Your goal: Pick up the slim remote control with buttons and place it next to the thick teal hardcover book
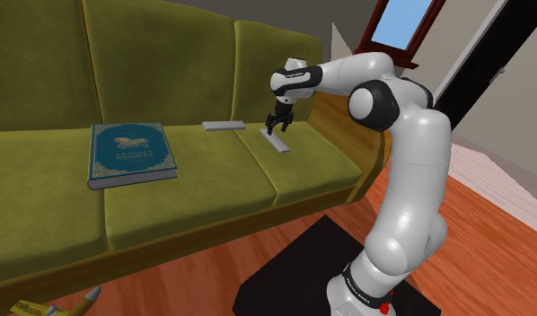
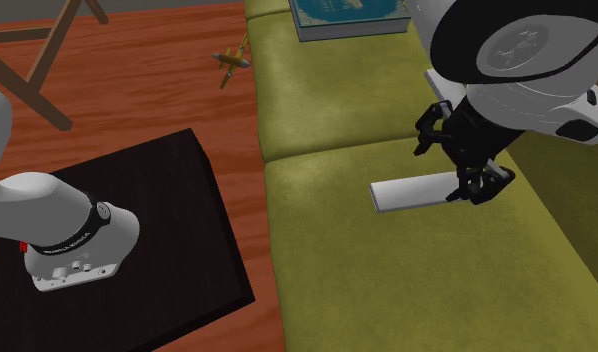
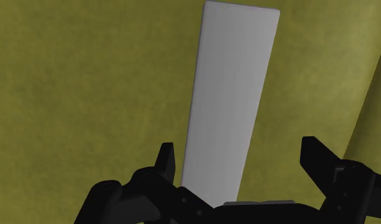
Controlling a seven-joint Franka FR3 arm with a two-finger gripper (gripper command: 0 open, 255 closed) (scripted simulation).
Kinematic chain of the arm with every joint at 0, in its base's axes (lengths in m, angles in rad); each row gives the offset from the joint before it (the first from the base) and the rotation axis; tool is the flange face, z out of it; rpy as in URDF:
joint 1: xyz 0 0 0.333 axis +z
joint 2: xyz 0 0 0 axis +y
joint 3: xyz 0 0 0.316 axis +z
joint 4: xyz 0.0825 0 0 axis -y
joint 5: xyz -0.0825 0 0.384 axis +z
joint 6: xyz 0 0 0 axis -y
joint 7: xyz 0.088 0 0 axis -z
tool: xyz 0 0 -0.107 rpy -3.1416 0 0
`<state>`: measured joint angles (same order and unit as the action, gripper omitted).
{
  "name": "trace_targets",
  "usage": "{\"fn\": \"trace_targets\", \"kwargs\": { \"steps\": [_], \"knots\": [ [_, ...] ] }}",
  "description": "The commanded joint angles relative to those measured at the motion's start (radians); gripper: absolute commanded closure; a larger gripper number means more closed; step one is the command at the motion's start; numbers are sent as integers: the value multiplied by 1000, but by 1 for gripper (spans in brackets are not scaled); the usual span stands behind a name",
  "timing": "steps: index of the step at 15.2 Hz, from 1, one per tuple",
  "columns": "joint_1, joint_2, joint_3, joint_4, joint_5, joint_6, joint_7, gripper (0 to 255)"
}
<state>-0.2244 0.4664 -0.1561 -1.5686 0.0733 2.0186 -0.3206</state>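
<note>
A plain grey slim remote (image 1: 277, 142) lies flat on the olive sofa's right seat cushion (image 1: 303, 175). My black gripper (image 1: 277, 124) hangs just above its far end, open. In the wrist view the fingers stand apart on either side of the remote (image 3: 230, 108), one close to its edge and the other well clear of it, gripper (image 3: 237, 151) not clasping. From the second exterior view the gripper (image 2: 470, 190) hovers over one end of the remote (image 2: 415, 190). The thick teal book (image 1: 130, 153) lies flat on the middle cushion, and its edge also shows as book (image 2: 352, 15).
A second grey slab (image 1: 224, 126) rests near the backrest, between the book and the remote. The sofa's wooden armrest (image 1: 343, 135) rises close beside the gripper. A small toy plane (image 2: 230, 62) lies on the wood floor. My black stand (image 2: 137, 230) sits before the sofa.
</note>
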Motion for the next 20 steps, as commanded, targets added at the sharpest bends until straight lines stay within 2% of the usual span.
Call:
{"fn": "trace_targets", "kwargs": {
  "steps": [1, 8, 16, 17, 20],
  "knots": [
    [-12, 47, 0, 49, 8, 2, -11, 0],
    [-14, 80, 3, 9, 14, 74, -15, 0],
    [-14, 80, 4, 10, 14, 73, -15, 0],
    [-14, 80, 4, 10, 14, 73, -15, 255],
    [-14, 80, 4, 10, 14, 73, -15, 255]
  ]
}}
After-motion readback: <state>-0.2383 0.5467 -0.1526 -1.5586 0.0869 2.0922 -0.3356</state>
